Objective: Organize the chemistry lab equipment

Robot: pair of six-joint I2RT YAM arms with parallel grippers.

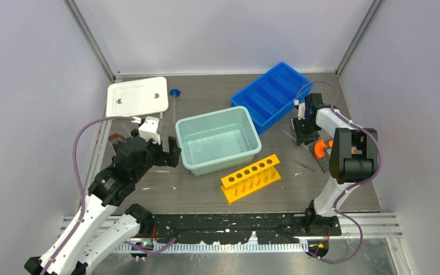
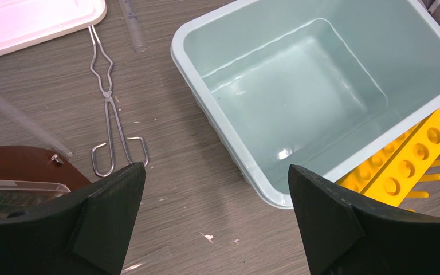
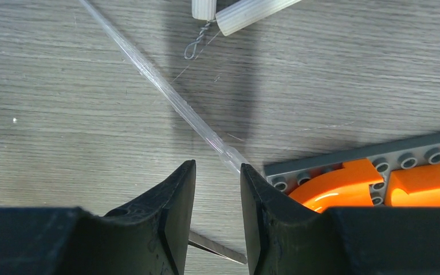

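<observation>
Fingers (image 2: 103, 223) of our left gripper (image 2: 215, 167) stand wide over the woodgrain table (image 2: 195, 235) near its left edge. Just beyond them we see silvery wire tongs (image 2: 112, 109), with the glossy teal tub (image 2: 298, 97) alongside and the white lid (image 2: 28, 20) farther off. Toward the right edge, our right gripper (image 3: 217, 166), jaws narrow, points at the end of a slim clear rod (image 3: 166, 91) beside studded orange bricks (image 3: 344, 189).

So the top cam sits high up behind the rig and tilts down and forward, far enough back to take in the whole table (image 1: 177, 195) plus the walls (image 1: 223, 34) around it. The left wrist cam rides just behind the left gripper (image 2: 216, 169), looking down from fairly close. It shares the teal tub (image 2: 298, 97) and yellow rack (image 2: 412, 166) with the overhead shot. The right wrist cam is way lower, nearly nose to the tabletop, staring down past the right gripper (image 3: 217, 166). Its overlap with the top view is the orange piece (image 3: 344, 186) near that table's right edge.
</observation>
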